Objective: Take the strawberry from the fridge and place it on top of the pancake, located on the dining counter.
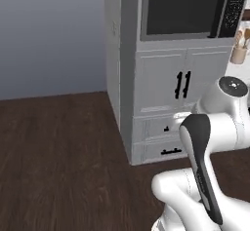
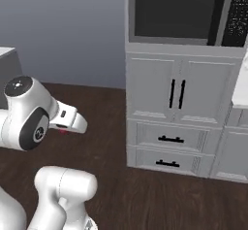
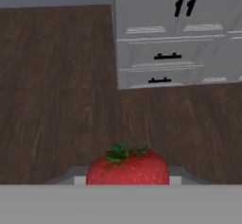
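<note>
Got the strawberry [image 3: 127, 167] pinched tight in my pincer [image 3: 127, 180], hanging over the dark wood floor [image 3: 56, 86] in front of the grey cabinet [image 3: 175, 29], so I reckon next is hauling it to the pancake.

Dark wood floor [image 1: 58, 147], plain grey wall [image 1: 49, 35], lt grey cabinet unit [image 2: 179, 112] w/ black handles, built-in dark oven [image 2: 179, 10]
</note>
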Motion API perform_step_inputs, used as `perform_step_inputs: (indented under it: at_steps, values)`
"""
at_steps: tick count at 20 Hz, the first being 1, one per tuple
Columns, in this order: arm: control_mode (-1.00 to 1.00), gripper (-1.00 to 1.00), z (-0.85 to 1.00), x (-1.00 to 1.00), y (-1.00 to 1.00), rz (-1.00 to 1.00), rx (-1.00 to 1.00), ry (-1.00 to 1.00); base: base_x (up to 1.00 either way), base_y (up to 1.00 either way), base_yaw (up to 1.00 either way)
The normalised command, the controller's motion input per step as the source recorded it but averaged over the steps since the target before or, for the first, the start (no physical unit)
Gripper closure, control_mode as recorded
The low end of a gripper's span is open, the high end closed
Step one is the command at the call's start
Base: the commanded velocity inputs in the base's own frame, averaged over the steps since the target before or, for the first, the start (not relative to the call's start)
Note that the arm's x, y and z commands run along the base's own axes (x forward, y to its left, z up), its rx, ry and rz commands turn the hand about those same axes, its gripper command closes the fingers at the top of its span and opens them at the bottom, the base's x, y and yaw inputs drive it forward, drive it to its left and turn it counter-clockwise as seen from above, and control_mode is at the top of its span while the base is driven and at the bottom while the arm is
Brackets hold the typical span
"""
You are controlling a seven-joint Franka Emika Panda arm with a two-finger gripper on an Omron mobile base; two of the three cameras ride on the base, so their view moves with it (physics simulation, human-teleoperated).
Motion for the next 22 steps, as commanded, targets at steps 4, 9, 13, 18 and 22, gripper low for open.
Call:
perform_step_inputs:
  at_steps: [4, 9, 13, 18, 22]
  values:
    - [1.00, 1.00, 0.00, 0.00, 0.00, 0.00, 0.00, 0.00, 0.12, 1.00, 0.35]
    - [1.00, 1.00, 0.00, 0.00, 0.00, 0.00, 0.00, 0.00, 0.52, 1.00, 0.21]
    - [1.00, 1.00, 0.00, 0.00, 0.00, 0.00, 0.00, 0.00, 0.86, 1.00, 0.06]
    - [1.00, 1.00, 0.00, 0.00, 0.00, 0.00, 0.00, 0.00, 1.00, 0.71, 0.00]
    - [1.00, 1.00, 0.00, 0.00, 0.00, 0.00, 0.00, 0.00, 1.00, 0.53, 0.00]
